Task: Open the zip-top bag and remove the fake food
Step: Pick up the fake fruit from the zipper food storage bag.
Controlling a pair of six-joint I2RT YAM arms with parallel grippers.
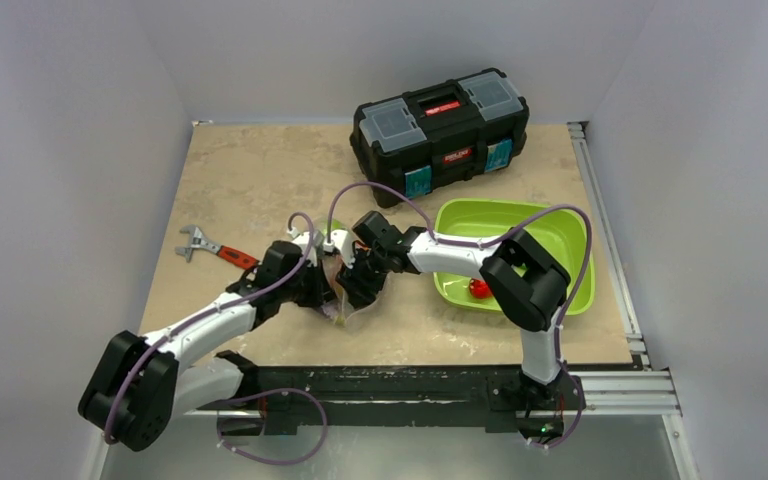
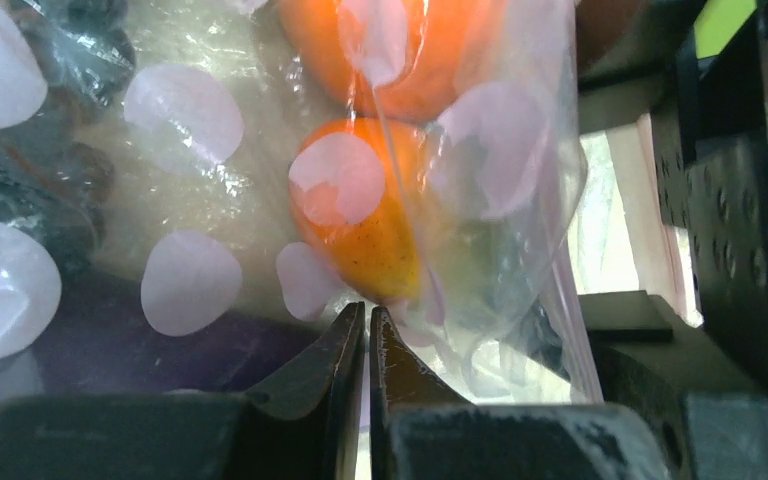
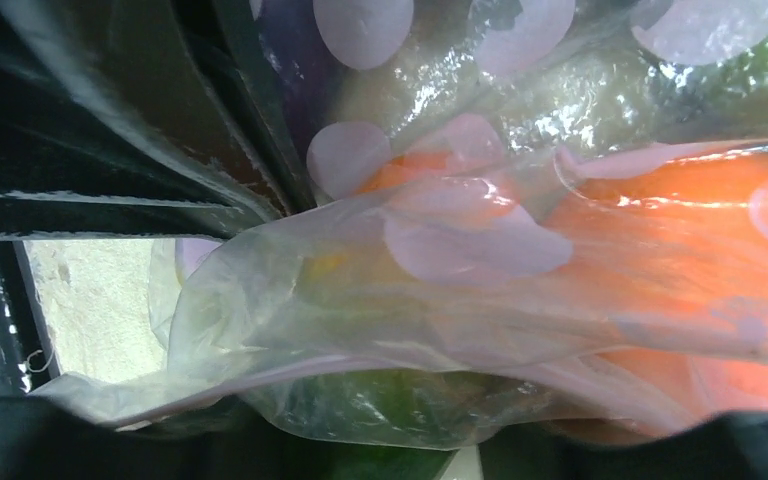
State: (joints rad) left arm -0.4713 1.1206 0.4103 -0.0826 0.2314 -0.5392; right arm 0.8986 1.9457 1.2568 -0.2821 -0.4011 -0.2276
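Observation:
The zip-top bag [image 1: 346, 312] lies crumpled on the table between both grippers. In the left wrist view the clear bag [image 2: 505, 190] holds fake food: an orange-green mango [image 2: 375, 240], an orange [image 2: 410, 50], a purple eggplant [image 2: 130, 345] and dark grapes [image 2: 20, 190]. My left gripper [image 2: 367, 310] is shut with a thin strip of bag plastic pinched between its tips. My right gripper [image 3: 370, 455] is pushed against the bag's pinkish zip edge [image 3: 290, 375]. Its fingers are dark blurs set apart at the frame's bottom, with a green piece [image 3: 400, 405] between them.
A green bin [image 1: 505, 208] stands on the right with a red piece of fake food [image 1: 480, 289] in it. A black toolbox [image 1: 440, 135] sits at the back. A red-handled wrench [image 1: 215, 250] lies to the left of the arms.

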